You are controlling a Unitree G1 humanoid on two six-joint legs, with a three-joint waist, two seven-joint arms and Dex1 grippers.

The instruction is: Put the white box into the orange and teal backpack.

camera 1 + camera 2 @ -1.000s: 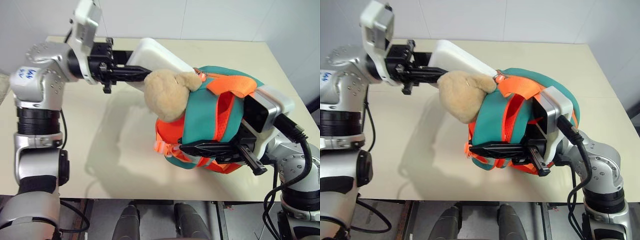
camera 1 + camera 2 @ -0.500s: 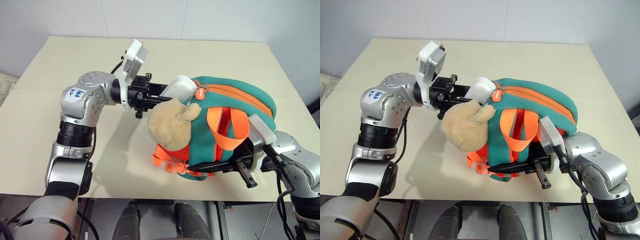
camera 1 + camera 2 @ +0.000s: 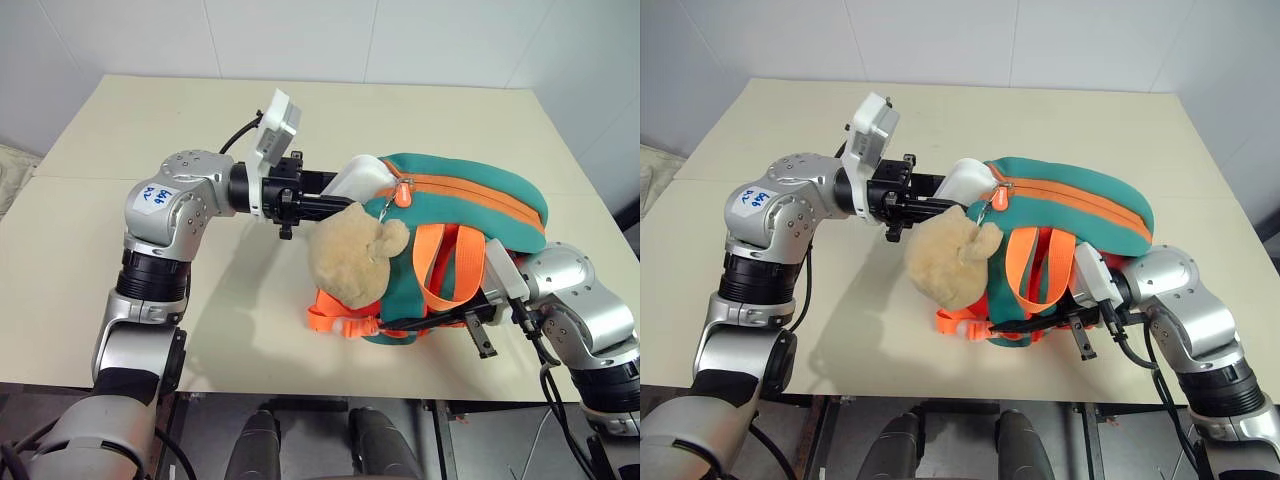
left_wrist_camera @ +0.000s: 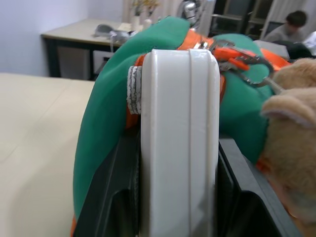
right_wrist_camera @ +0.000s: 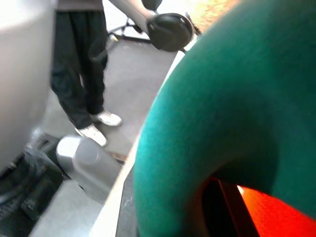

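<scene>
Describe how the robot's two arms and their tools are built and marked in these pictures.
Both arms are chains of rounded silver-grey metal housings joined by black ribbed rings. The left arm carries a white sticker with blue handwriting and a white box-shaped camera module at the wrist, fed by a black cable. The right arm has black cables running along it. The left tool and right tool have black fingers.

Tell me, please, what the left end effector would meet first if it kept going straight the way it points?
Probably the orange and teal backpack: the left end effector holds the white box, whose far end is already inside the opening. The plush bear hangs just beside that line.
</scene>
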